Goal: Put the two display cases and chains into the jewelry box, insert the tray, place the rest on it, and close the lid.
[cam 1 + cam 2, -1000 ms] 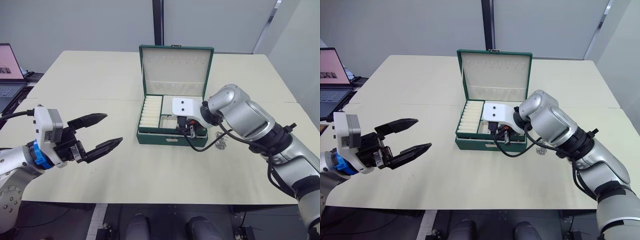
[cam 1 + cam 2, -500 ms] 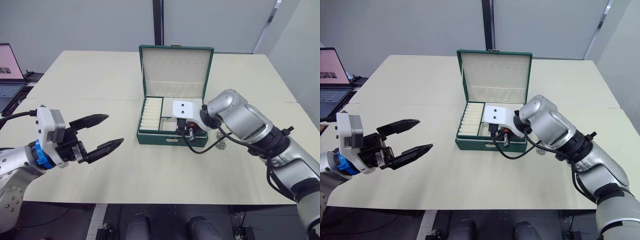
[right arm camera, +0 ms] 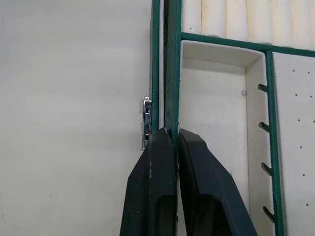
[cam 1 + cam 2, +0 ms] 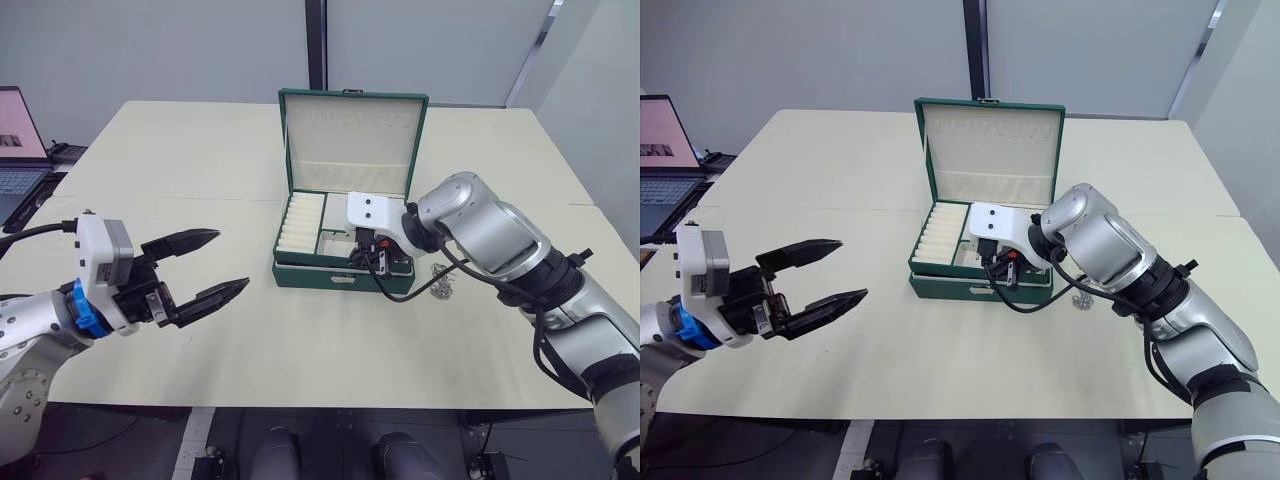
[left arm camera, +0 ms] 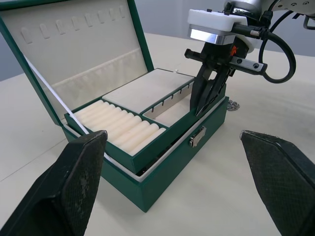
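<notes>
The jewelry box (image 4: pixel 340 279) stands at the table's middle, its lid (image 4: pixel 350 135) upright. The tray (image 5: pixel 160 147) rests in the box's top, sitting a little proud of the rim, ring rolls on its left side. My right gripper (image 4: pixel 372 258) is shut on the tray's front wall (image 3: pixel 172 73), just behind the metal clasp (image 3: pixel 146 123). One chain (image 4: pixel 443 290) lies on the table right of the box. A short way to the left of the box, my left gripper (image 4: pixel 230 258) hovers open and empty over the table. The display cases are hidden.
An open laptop (image 4: pixel 20 140) sits beyond the table's far left edge. Bare tabletop (image 4: pixel 330 350) stretches in front of the box and to both sides. The right arm's cable (image 4: pixel 400 295) loops down in front of the box's right corner.
My right arm dipped slightly half a second ago and has risen back, still pinching the tray's front wall. The left gripper has barely moved.
</notes>
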